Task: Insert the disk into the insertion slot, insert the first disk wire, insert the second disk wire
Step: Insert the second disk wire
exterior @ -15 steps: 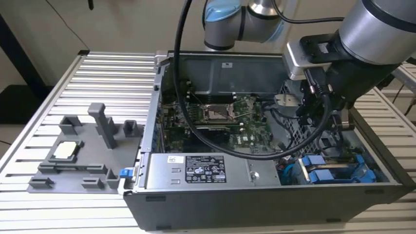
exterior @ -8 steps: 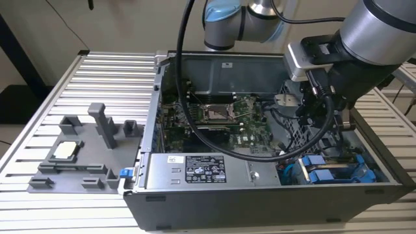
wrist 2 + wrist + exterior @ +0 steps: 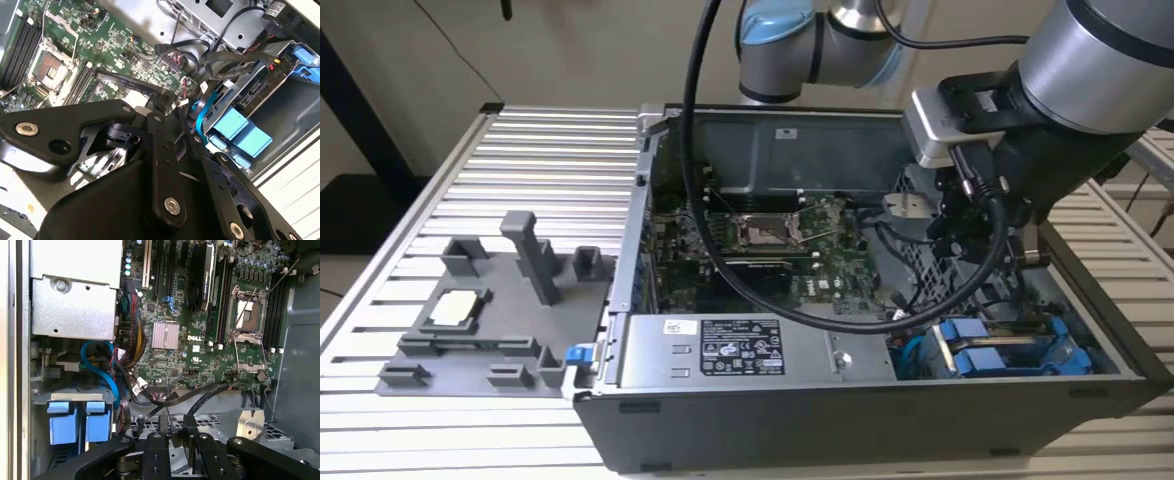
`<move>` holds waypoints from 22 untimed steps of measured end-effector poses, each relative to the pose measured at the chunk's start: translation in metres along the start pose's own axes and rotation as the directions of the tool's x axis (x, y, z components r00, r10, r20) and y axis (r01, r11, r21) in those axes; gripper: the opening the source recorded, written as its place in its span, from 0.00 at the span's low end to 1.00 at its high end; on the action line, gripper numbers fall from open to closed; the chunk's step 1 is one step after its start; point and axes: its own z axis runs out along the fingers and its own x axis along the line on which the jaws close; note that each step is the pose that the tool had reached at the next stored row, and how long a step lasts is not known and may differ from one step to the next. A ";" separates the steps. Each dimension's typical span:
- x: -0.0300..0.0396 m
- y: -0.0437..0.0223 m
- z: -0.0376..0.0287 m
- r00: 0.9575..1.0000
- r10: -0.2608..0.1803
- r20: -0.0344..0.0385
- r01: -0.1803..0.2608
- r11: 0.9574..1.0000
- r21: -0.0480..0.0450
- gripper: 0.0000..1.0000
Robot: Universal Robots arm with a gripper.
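With the disk (image 3: 1007, 352) seated in its insertion slot (image 3: 1067, 335) by the case's front corner, you face thin, floppy wires; pinch the stiff plug. Gripper (image 3: 176, 432) fingers look nearly closed, empty.

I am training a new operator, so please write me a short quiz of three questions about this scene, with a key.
1. True or false: the computer case lies open, its circuit board showing.
2. The disk has end tabs coloured: A red, B blue, C green?
3. Fill in: in the exterior view, the grey tray lies on the case's ____ side.
Key: 1 true; 2 B; 3 left.
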 end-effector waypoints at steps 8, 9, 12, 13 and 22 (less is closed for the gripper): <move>0.0000 0.0000 0.0000 1.000 0.000 0.000 0.000 1.000 0.001 0.17; 0.0000 0.0000 0.0000 1.000 0.000 0.000 0.000 1.000 0.001 0.17; 0.0000 0.0000 0.0000 1.000 0.000 0.000 0.000 1.000 0.001 0.16; 0.0000 0.0000 0.0000 1.000 0.000 0.000 0.000 1.000 0.001 0.16; 0.0001 -0.0005 0.0004 0.993 -0.007 -0.116 0.006 1.000 -0.009 0.16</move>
